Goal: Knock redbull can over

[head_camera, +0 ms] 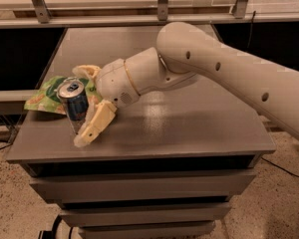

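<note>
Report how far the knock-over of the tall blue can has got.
Done: the approach; the open gripper straddles the slim blue-and-silver metal redbull can. In hand: its fingers are just starting to close, the near one still short of the can. Left: the can stands on the grey table, not yet toppled.

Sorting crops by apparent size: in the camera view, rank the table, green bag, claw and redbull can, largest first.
1. The table.
2. The claw, open astride the redbull can at the table's left, and the green bag, partly hidden: alike, unranked.
3. The redbull can, smallest.
</note>
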Robot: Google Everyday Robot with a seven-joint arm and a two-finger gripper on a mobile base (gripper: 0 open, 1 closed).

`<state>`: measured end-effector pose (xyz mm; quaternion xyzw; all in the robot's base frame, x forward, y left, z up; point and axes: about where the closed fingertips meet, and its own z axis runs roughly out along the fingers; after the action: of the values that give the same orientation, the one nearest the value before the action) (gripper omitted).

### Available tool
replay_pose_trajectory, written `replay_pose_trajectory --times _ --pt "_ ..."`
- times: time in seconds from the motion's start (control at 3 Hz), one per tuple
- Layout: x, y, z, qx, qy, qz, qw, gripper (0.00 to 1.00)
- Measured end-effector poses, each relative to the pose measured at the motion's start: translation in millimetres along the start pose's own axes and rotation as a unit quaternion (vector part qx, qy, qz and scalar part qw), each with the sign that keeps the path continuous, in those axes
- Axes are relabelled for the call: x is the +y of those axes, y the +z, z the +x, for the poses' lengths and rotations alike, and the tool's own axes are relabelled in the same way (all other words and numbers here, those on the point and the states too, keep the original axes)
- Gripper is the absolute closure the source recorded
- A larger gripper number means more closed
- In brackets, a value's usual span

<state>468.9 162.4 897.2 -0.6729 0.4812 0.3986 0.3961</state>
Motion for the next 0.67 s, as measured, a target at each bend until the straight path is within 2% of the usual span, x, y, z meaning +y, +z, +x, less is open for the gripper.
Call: replay_pose_trajectory --times 0.33,0.67 --pt "3.0 7.6 3.5 -0.017 0.011 -0.012 0.9997 0.18" --pt "6.9 9.6 3.0 -0.016 0.018 -0.022 0.9995 0.41"
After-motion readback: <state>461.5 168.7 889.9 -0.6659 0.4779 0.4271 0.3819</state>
